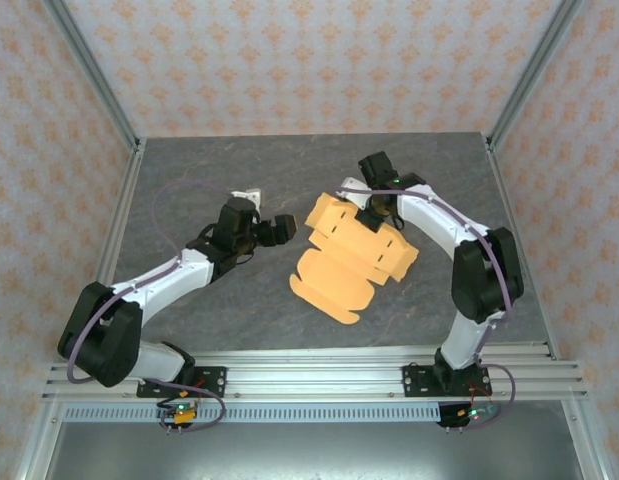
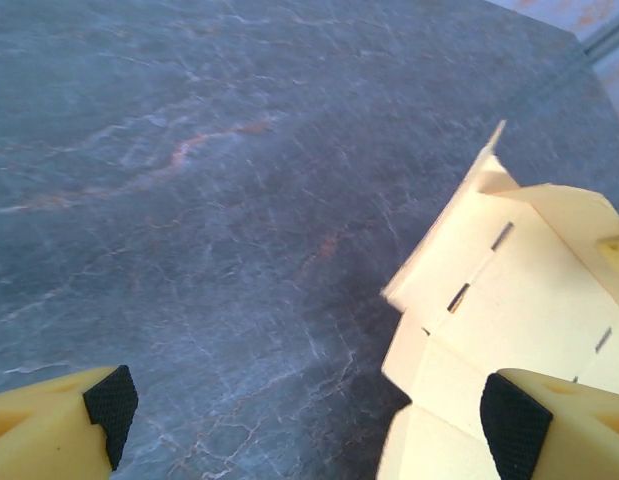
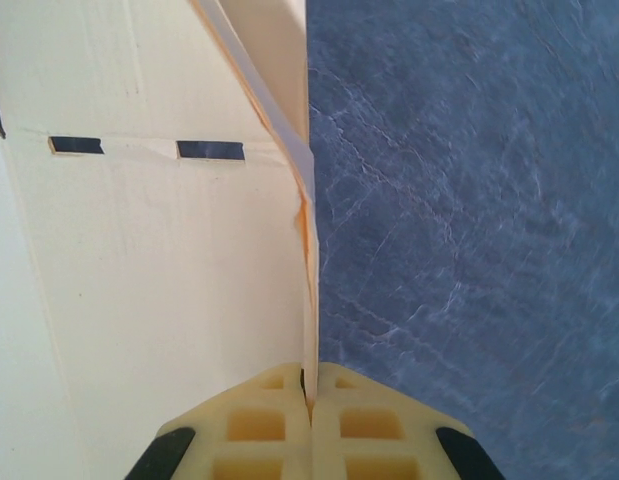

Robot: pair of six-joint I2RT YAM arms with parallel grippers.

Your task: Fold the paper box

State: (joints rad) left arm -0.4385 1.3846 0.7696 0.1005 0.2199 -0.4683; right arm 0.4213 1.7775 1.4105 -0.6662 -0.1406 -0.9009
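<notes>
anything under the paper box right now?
The grey marbled table shows all around the paper box, nothing sticking out at its edges. The patch directly beneath the sheet is covered, so can't confirm. Right fingers pinch a raised flap.

You're looking into a robot test cell: a dark marbled table [image 1: 189, 310] boxed in by patterned wall panels [image 1: 309, 60] on aluminium posts [image 1: 89, 70], with two cabled arms [image 1: 159, 285] bolted to slotted metal rails [image 1: 309, 372] along its near edge.
</notes>
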